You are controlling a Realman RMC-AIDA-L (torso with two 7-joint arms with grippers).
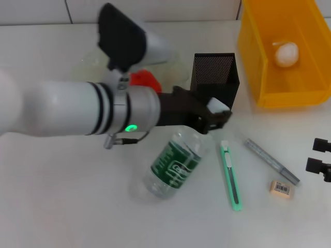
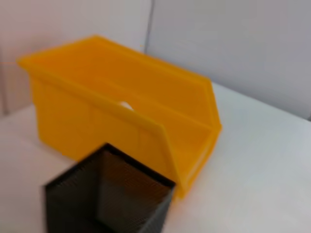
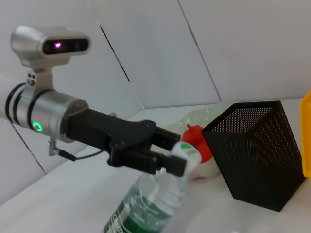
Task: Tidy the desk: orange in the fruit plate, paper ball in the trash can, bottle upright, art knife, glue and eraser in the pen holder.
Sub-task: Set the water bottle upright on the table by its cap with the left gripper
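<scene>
With your left gripper (image 3: 177,158) pinching the cap end of the bottle (image 1: 175,164), which stands tilted just in front of the pen holder (image 1: 214,75), keep the squeeze firm, bring it upright, and clear that holder.

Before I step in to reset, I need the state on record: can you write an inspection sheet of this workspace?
Surface: white table, no spills seen.
Job's things: orange in fruit plate; paper ball in trash can; bottle tilted; glue, art knife, eraser on table, outside pen holder.
Clutter: nothing seen.
Grippers: left gripper jaws shut on bottle's cap; right gripper open, idle at right.
Cables: thin cable at left wrist.
Surroundings: white wall.
</scene>
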